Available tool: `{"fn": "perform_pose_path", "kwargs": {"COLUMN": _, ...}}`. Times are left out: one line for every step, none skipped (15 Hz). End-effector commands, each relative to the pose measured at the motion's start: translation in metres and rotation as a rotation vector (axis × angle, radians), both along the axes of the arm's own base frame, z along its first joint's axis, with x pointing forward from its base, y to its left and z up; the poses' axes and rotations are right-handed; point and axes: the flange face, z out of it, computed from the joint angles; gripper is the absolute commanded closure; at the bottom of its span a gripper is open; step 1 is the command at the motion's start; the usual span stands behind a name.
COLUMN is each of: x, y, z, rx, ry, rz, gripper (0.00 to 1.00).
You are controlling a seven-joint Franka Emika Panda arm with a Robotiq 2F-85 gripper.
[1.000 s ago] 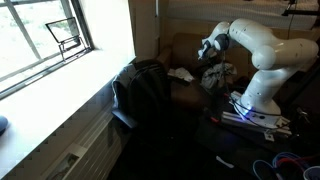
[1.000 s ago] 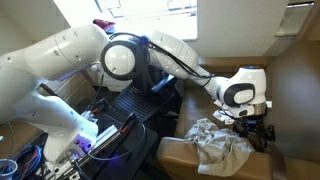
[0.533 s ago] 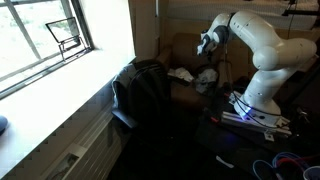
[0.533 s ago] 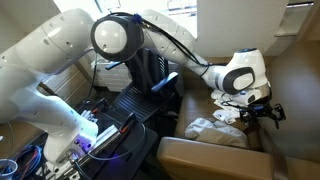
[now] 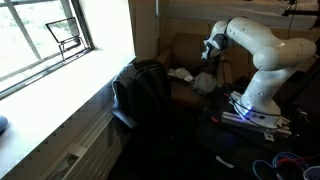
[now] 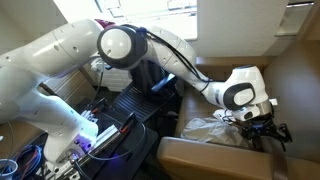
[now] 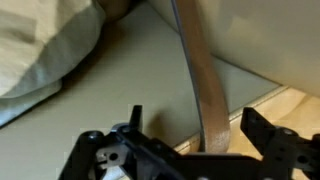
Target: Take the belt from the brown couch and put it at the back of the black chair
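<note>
- Since half a second ago I have raised the end effector [image 7: 193,120] over the brown couch [image 7: 120,85].
- Its jaws stand spread; the belt [image 7: 200,90] lies between them on the couch, long axis near-to-far.

The belt [image 7: 200,80] is a narrow tan strap, seen face-on in the wrist view. It runs in a gentle curve over the smooth seat of the brown couch [image 5: 184,48] and leaves the frame at the top. The black chair [image 5: 143,92] stands upright beside the couch, near the window, with its tall dark back bare.
</note>
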Motion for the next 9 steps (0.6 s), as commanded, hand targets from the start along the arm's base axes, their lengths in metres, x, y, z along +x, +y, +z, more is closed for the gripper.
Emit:
{"fn": "perform_pose_path", "kwargs": {"x": -0.011, "y": -0.005, "z": -0.010, "rx": -0.035, "ry": 0.014, "rz": -0.037, "gripper": 0.00}}
{"fn": "perform_pose_path", "kwargs": {"x": -0.017, "y": -0.007, "z": -0.018, "rx": -0.051, "ry": 0.019, "rz": -0.046, "gripper": 0.00}}
{"fn": "perform_pose_path", "kwargs": {"x": -0.013, "y": -0.006, "z": -0.017, "rx": -0.051, "ry": 0.014, "rz": -0.041, "gripper": 0.00}}
{"fn": "perform_pose_path", "kwargs": {"x": -0.010, "y": -0.005, "z": -0.015, "rx": -0.050, "ry": 0.010, "rz": -0.040, "gripper": 0.00}}
{"fn": "perform_pose_path", "kwargs": {"x": -0.006, "y": -0.003, "z": -0.014, "rx": -0.042, "ry": -0.002, "rz": -0.048, "gripper": 0.25}}
{"fn": "perform_pose_path", "kwargs": {"x": -0.006, "y": -0.003, "z": -0.014, "rx": -0.050, "ry": -0.005, "rz": -0.044, "gripper": 0.26}}
{"fn": "perform_pose_path", "kwargs": {"x": -0.004, "y": 0.000, "z": -0.016, "rx": -0.049, "ry": -0.007, "rz": -0.037, "gripper": 0.34}}
{"fn": "perform_pose_path", "kwargs": {"x": -0.004, "y": 0.000, "z": -0.015, "rx": -0.056, "ry": -0.003, "rz": -0.033, "gripper": 0.40}}
{"fn": "perform_pose_path", "kwargs": {"x": -0.002, "y": 0.001, "z": -0.015, "rx": -0.060, "ry": -0.002, "rz": -0.027, "gripper": 0.48}}
